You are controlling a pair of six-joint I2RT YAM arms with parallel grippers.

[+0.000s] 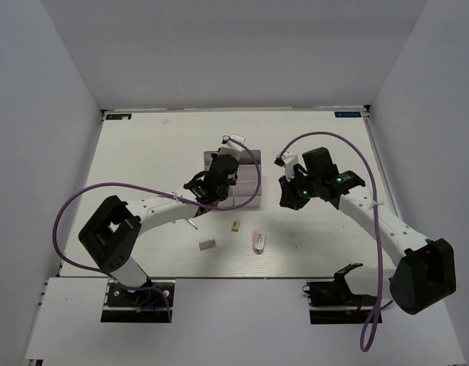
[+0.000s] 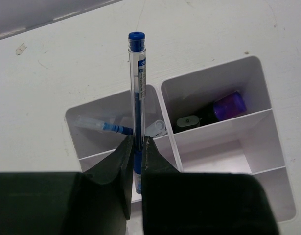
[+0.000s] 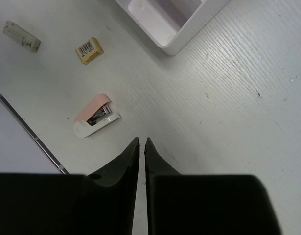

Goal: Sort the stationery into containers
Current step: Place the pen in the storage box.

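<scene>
White bench (image 1: 142, 152) carries everything, and on its middle I see the block of small square bins (image 2: 223, 121), white to pale lilac.

My left arm reaches over these bins. Its claw (image 2: 138, 142) is clenched on a blue pen (image 2: 137, 73); the two fingers press the lower part of the clear barrel, and the blue cap points away from the camera, over the far-left compartment. A second pen (image 2: 99, 126) lies inside this compartment, slanted against the walls.

My right claw (image 3: 142, 142) hangs above bare bench, beside the corner of the bins. It grasps nothing, and its fingers are parted only by a thin slit.

In the compartment to the right of the pens lie two black highlighters, one with a purple end (image 2: 228, 105) and one with a green end (image 2: 188, 121).

Four things are loose on the bench, on the near side of the bins: a white and pink stapler (image 3: 95, 116) on its side, a grey-white block (image 3: 22, 36), and between them a small beige eraser (image 3: 89, 50) with a barcode label, plus a thin pen-like thing to the left of the eraser.
</scene>
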